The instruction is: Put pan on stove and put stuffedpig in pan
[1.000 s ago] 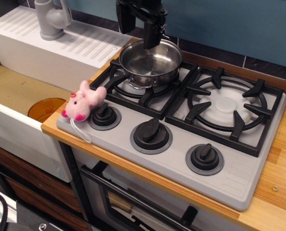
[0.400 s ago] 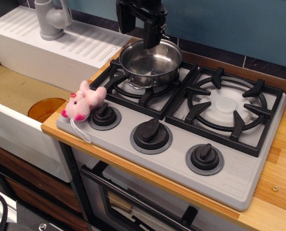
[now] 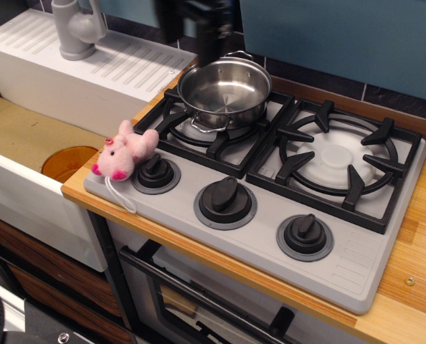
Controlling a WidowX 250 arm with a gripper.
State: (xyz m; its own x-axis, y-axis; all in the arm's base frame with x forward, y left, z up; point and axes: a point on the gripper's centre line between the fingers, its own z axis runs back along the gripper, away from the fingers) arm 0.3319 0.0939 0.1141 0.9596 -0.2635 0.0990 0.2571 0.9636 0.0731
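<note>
Grey stove (image 3: pixel 356 265) on wood counter (image 3: pixel 414 251), teal wall behind — pan (image 3: pixel 224 92) on left grate, stuffedpig (image 3: pixel 123 152) by knob; gripper (image 3: pixel 195 21) blurred — opening indeterminate.

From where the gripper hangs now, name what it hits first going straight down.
Probably the far rim of the pan on the stove, or the counter behind it; the gripper is blurred and depth is unclear.

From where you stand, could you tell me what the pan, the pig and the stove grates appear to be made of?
The pan looks like polished stainless steel: bright and mirror-like, with reflections inside. The pig appears to be soft plush fabric, fuzzy pale pink with darker pink ears. The grates look like matte black cast metal or moulded plastic; the picture does not settle which. They sit on a smooth grey stove, probably plastic.
</note>
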